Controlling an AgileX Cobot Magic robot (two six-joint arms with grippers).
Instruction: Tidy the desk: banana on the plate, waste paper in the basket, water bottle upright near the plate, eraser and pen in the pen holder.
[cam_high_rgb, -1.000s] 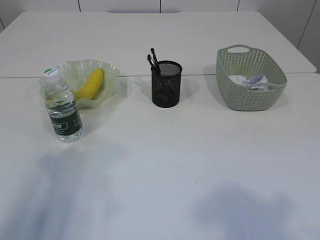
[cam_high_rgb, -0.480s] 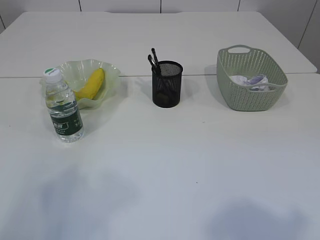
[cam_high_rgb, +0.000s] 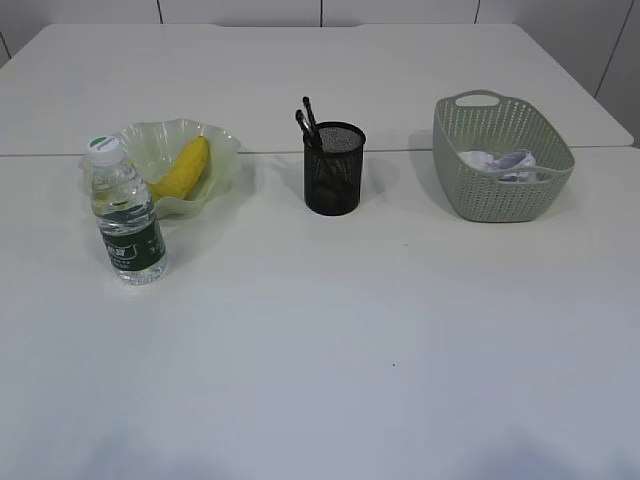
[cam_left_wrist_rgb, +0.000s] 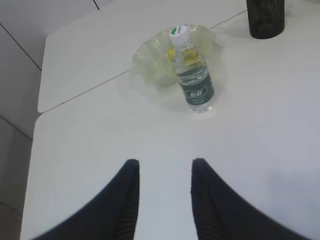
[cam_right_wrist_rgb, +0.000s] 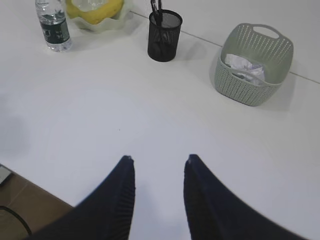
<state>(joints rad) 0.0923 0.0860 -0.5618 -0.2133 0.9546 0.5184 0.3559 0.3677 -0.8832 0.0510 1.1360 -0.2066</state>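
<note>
Exterior view: arm shadows drawn back to table's near edge since a second ago. Banana (cam_high_rgb: 183, 168) in plate (cam_high_rgb: 225, 140), bottle (cam_high_rgb: 127, 213) upright beside it, pens in holder (cam_high_rgb: 333, 168), paper (cam_high_rgb: 500, 163) in basket (cam_high_rgb: 480, 195). Eraser unseen. Left hand (cam_left_wrist_rgb: 162, 172) and right hand (cam_right_wrist_rgb: 157, 167) empty, fingers apart. Looks finished.

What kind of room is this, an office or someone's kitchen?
Most likely an office or lab workspace staged as a desk: a plain white desk holds a black mesh pen holder with pens and a small basket for waste paper, with blank pale panels behind.
</note>
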